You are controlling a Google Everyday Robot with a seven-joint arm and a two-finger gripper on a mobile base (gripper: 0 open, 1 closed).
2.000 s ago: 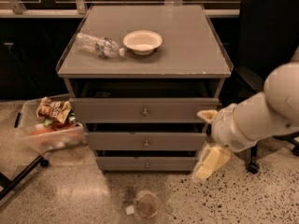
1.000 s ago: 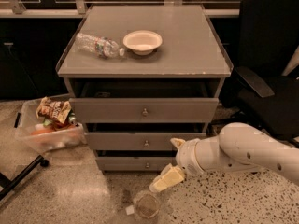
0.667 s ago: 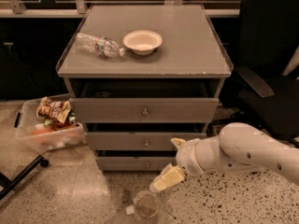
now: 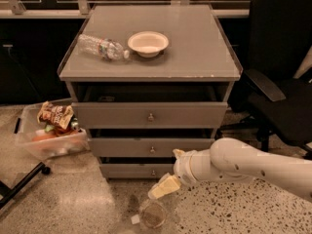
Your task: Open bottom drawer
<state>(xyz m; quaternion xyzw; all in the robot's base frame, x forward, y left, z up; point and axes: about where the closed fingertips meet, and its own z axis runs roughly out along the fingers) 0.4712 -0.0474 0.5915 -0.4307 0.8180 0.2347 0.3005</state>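
The grey cabinet (image 4: 146, 67) has three drawers. The bottom drawer (image 4: 131, 170) is the lowest and shortest front, with a small round knob (image 4: 153, 172); it sits nearly flush with the front. My gripper (image 4: 165, 186) hangs at the end of the white arm (image 4: 243, 167), which reaches in from the right. It is low, just right of and slightly below the knob, close to the floor, and apart from the knob.
A plastic bottle (image 4: 101, 47) and a white bowl (image 4: 148, 43) lie on the cabinet top. A clear bin of snacks (image 4: 48, 133) stands at the left. A clear cup (image 4: 153, 214) lies on the floor under my gripper. A black chair (image 4: 278, 82) stands at the right.
My arm swung down and left from the cabinet's right side to the floor in front of the bottom drawer. Over the last second it has shifted slightly left and down.
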